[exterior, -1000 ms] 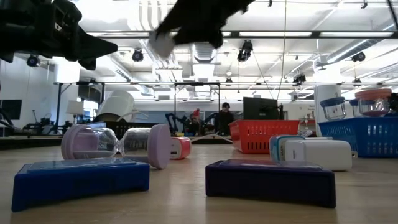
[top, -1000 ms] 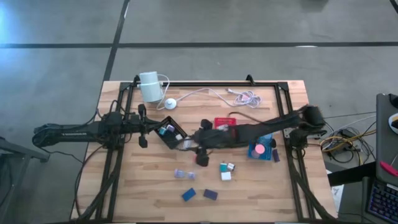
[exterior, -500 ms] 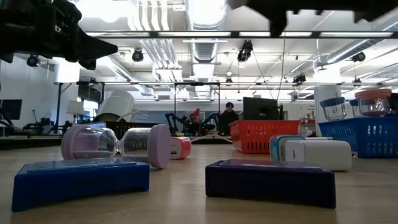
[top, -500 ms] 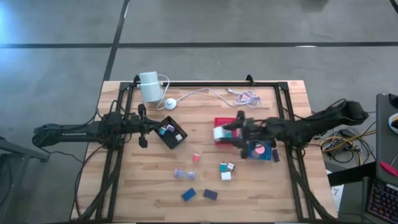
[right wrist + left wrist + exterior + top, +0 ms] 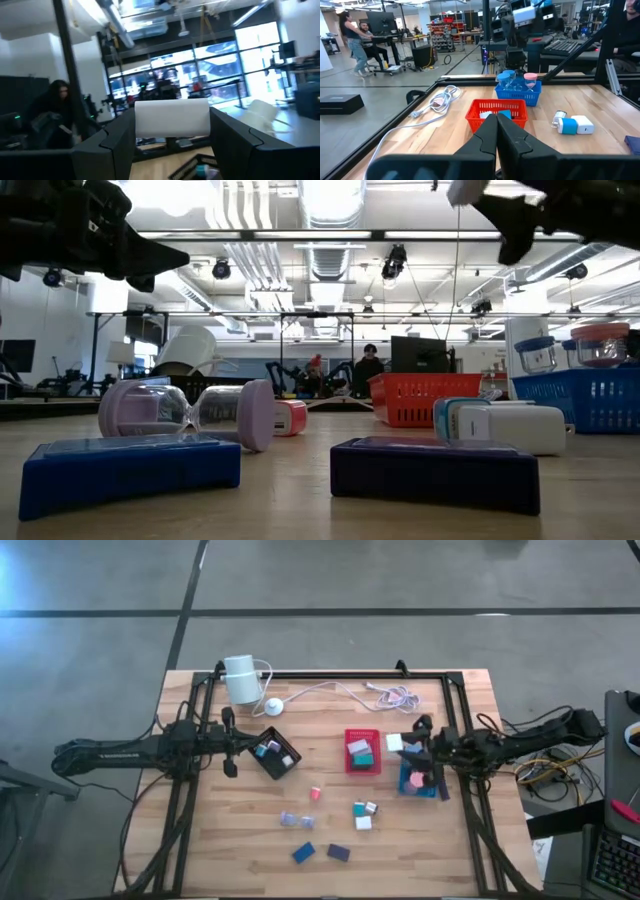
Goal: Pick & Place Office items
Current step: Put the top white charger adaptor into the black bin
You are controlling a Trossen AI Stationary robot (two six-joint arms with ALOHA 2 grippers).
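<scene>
Between the right gripper's (image 5: 172,131) fingers sits a white block (image 5: 172,118), pinched across its ends, held up off the table; in the high view it's the pale square (image 5: 395,742) just off the gripper tip, btwn the red tray (image 5: 364,766) and the blue tray (image 5: 409,786). Red tray has a teal piece and a white piece in it; blue tray has a pink-topped item. Loose items w/o a home yet: small pink piece (image 5: 314,793) mid-table, teal/white pair (image 5: 363,815) nearby, purple-capped cylinder (image 5: 290,819), two blue blocks (image 5: 320,852) toward the near edge. Left gripper (image 5: 229,742) is clenched on nothing, parked beside the black tray (image 5: 273,767), which holds a few pieces. Risk, my guess: block hangs between two trays, so letting go from this height could bounce it off a rim or into the wrong tray; grip is only on the ends, so a quick swing might twist it loose.
</scene>
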